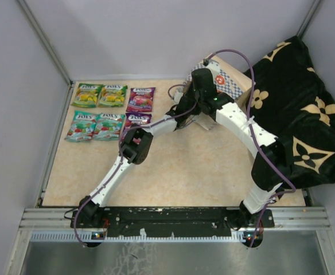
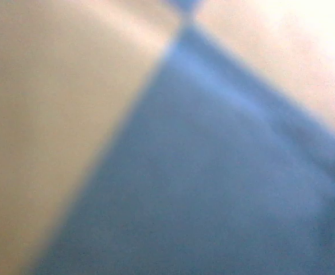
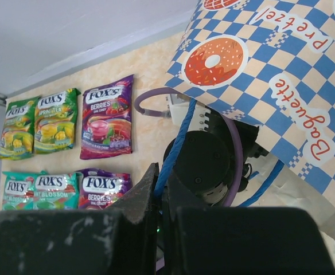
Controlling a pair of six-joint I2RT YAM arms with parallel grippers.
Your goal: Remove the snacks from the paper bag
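Observation:
Six FOX'S snacks lie flat in two rows at the table's back left: two green-yellow (image 1: 100, 95), two teal (image 1: 94, 125) and two purple (image 1: 140, 99). They also show in the right wrist view (image 3: 105, 117). The paper bag (image 1: 232, 80), checkered blue and white with doughnut prints (image 3: 271, 74), is tipped at the back centre. My right gripper (image 3: 163, 179) is shut on its blue cord handle (image 3: 179, 134) and holds the bag up. My left arm's wrist (image 3: 205, 166) reaches into the bag's mouth. Its fingers are hidden, and the left wrist view is only a tan and blue blur.
A black cloth with tan flowers (image 1: 296, 120) covers the right side of the table, to the right of the bag. Grey walls close in the left, back and right. The two arms cross near the bag (image 1: 205, 106).

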